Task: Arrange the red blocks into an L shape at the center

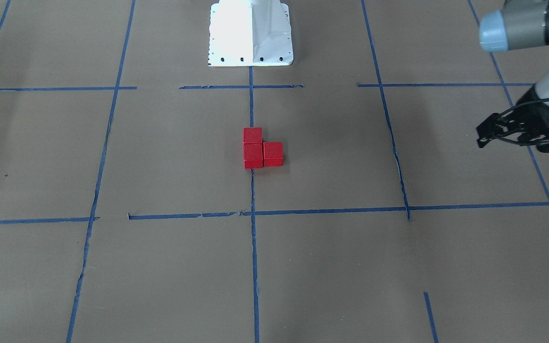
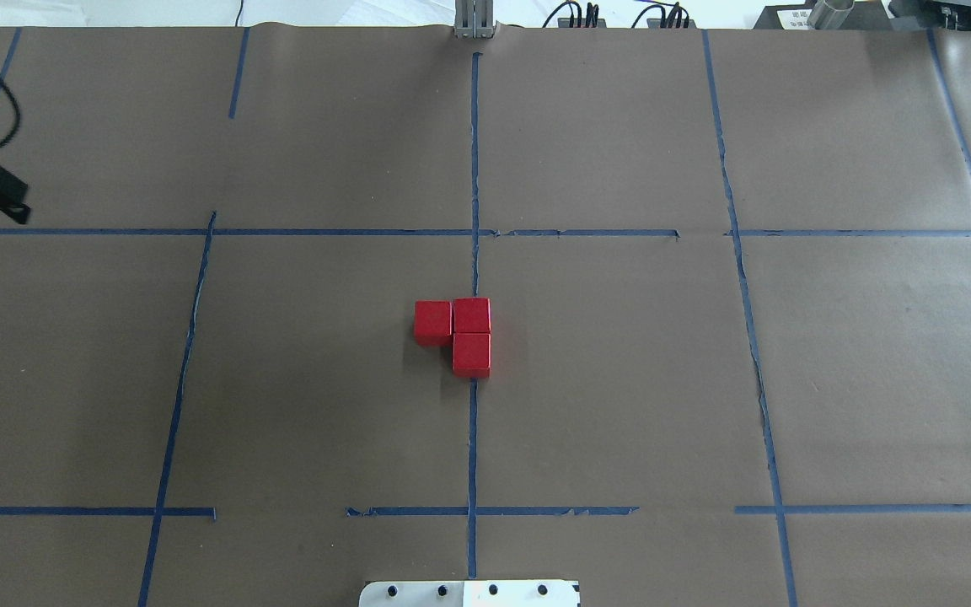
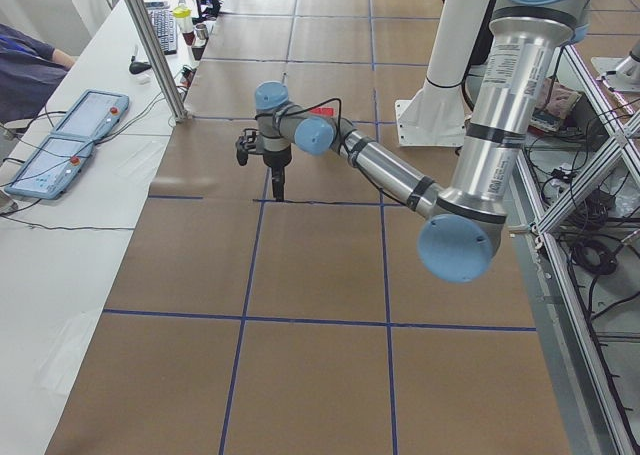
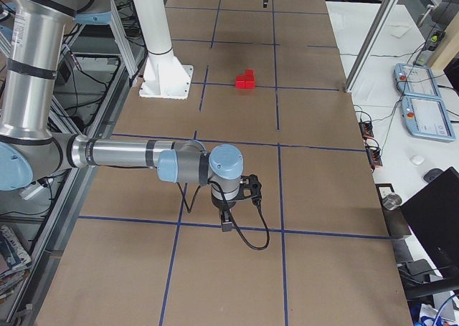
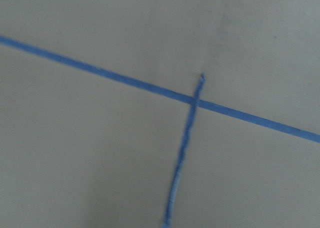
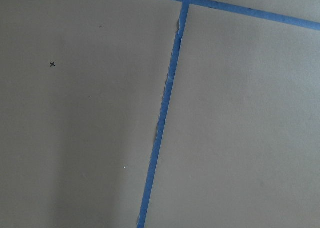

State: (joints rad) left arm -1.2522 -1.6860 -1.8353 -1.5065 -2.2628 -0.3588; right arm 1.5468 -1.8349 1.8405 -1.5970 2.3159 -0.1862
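Three red blocks [image 2: 471,316] sat on the desk in the center [image 2: 603,362], touching each other in an L. Two lay in a row on the blue tape line [image 2: 474,438], running straight away from the white base [image 1: 250,33]. The third sat against the far one on the robot's left side, a touch out of line with it. Both legs were two blocks long, so no true long axis; the corner block was the far one on the tape. The shape looked done, judging by the layout. The left claw [image 1: 484,133] hung well apart from the blocks, out over an outer cell on the robot's left, pointing down near a tape crossing. From it the blocks lay toward the robot's right. The right claw [image 4: 225,222] showed only in the right side view, well above the desk near a tape crossing well off to the robot's right, with the blocks far off near the base. The left claw seemed the nearer, since it caught the edge of the overhead view and the right one did not. How wide either claw stood I could not tell, and the wrist views showed only paper and tape. Neither had a block, as all three were on the desk.
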